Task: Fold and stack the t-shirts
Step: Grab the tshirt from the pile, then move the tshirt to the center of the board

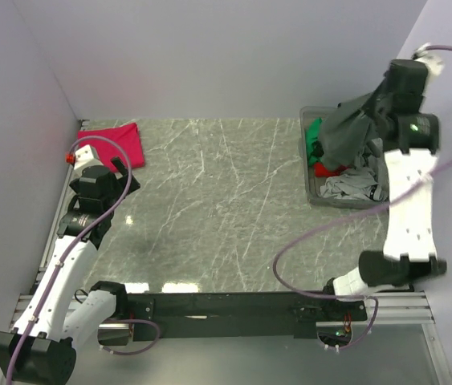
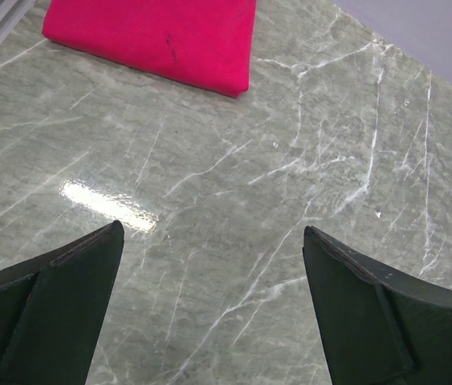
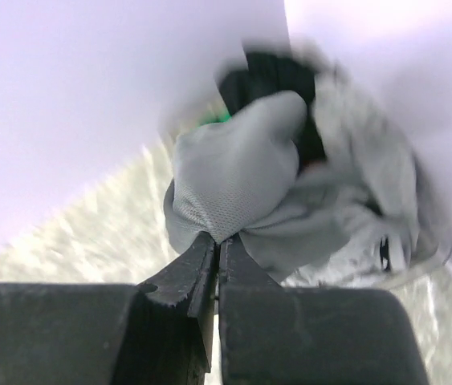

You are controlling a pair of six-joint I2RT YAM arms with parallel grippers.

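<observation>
1. Currently my right gripper is raised over the far right corner. Its fingers are pressed together on a fold of the dark grey t-shirt.
2. Right wrist view: the right gripper jaws meet with almost no gap, and the dark grey t-shirt bunches out just past the tips. This view is blurred, so I cannot read any detail further out.
3. The dark grey t-shirt hangs from the pinch, its lower part draped over the clear tub.
4. Tub contents I can make out from the top view: a green shirt at the far left side, a red shirt below it, and a light grey shirt crumpled at the near end. The right wrist view also shows a black shirt behind the held one.
5. My left gripper hovers over the left part of the table. Left wrist view: the left gripper has its fingers spread wide and nothing between them, only bare marbled table.
6. The magenta t-shirt lies folded flat in the far left corner, near the left gripper but not touching it. In the left wrist view the magenta t-shirt is a neat rectangle.
</observation>
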